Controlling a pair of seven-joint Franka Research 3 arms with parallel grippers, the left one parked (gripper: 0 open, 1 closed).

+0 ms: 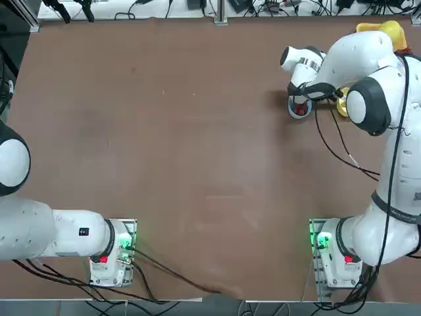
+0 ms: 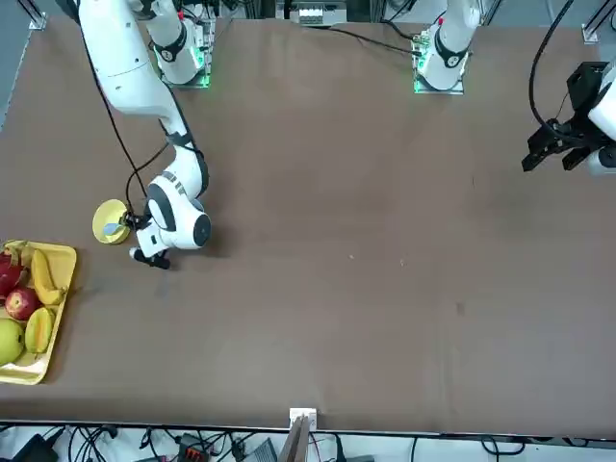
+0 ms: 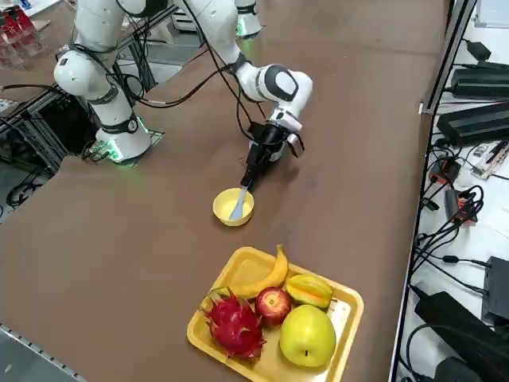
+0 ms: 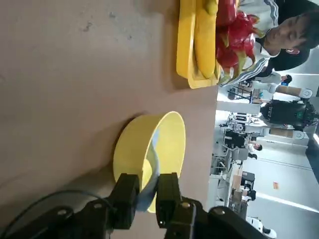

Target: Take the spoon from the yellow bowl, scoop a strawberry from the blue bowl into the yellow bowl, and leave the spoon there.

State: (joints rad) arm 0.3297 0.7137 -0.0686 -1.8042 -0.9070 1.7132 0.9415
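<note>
The right gripper (image 4: 147,195) pinches the handle of the small pale whitish-blue plastic spoon (image 4: 151,169), whose scoop end rests inside the small round yellow bowl (image 4: 130,147) just beside it

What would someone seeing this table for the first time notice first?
Probably the right end effector closing its fingers around the handle of the small pale plastic spoon, which rests in the small round yellow bowl. Next, the rectangular yellow fruit tray near the table's edge, holding a banana, apple and pink dragon fruit. The small round light-blue bowl sits mostly hidden under the arm.
</note>
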